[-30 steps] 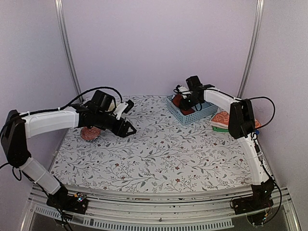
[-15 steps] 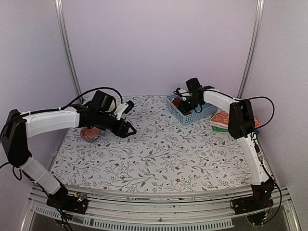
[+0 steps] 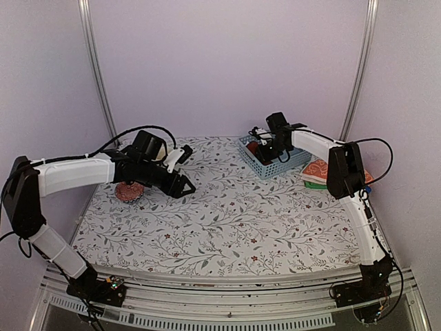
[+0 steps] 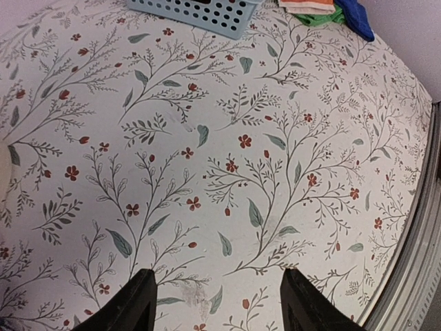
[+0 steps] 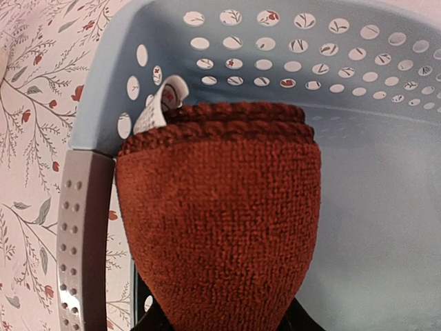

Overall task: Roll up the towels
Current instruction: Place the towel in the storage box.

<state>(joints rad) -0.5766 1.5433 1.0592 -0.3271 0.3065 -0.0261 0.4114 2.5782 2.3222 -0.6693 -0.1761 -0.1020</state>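
Reaching arm: the right gripper (image 3: 270,147) hung over the pale blue basket (image 3: 279,165) at the upper right of the overhead frame, far nearer to it than the other arm.
Rust-brown towel: the rolled cloth (image 5: 217,221) filled the middle of the right wrist frame. It sat inside the basket, close to its left wall and straight ahead of the claw.
Long axis: the roll ran from the claw at the bottom of that frame up toward the basket's far wall, with a white tag (image 5: 155,103) at its upper left corner.
Right claw: one black fingertip lay against or just beside the towel's left flank, and the other showed at its right flank. I could not tell whether the jaws pinched the roll or had slackened.
Left gripper: the claw (image 4: 217,303) was spread with nothing between the fingers, over the floral table (image 4: 227,138) at the centre left of the overhead frame, well apart from the basket.
Remaining towels: the orange patterned towel (image 4: 303,4), the green towel (image 4: 329,14) and the blue towel (image 4: 357,17) lay together beside the basket at the right edge of the overhead frame.
Judgement: the next towel probably fell to the right arm, being nearer that stack.
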